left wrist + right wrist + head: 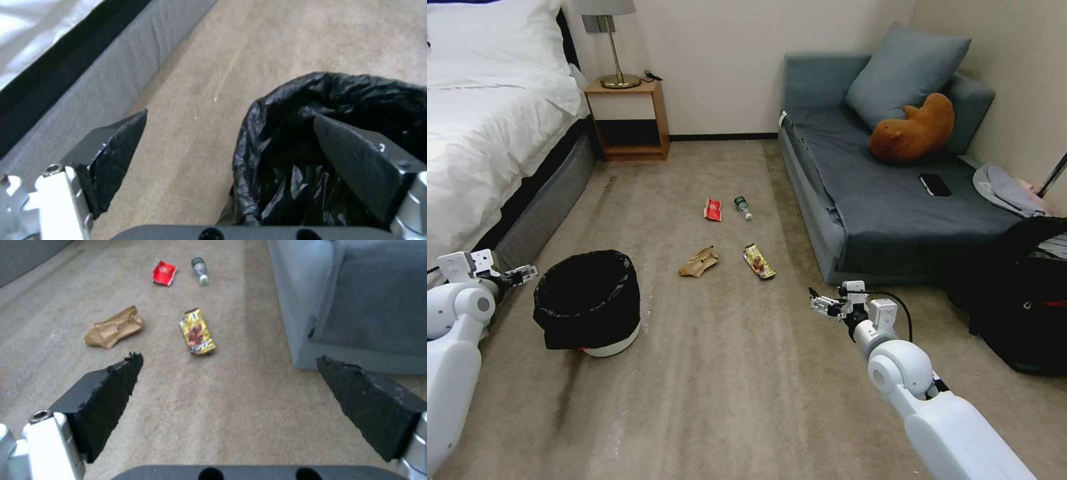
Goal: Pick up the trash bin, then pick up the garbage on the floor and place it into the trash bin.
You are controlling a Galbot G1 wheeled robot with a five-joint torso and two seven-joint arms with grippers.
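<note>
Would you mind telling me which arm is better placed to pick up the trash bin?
Left, I think. The left gripper hangs open beside the trash bin; the right gripper is farther off, facing the litter.

White trash bin (608, 345) with black liner; red packet (712, 209); grey-blue sofa (887, 200).

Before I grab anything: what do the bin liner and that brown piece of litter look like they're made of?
The bin liner looks like thin glossy black plastic film, crinkled with shiny folds. The brown litter looks like matte kraft paper, creased and crumpled, probably a bag.
</note>
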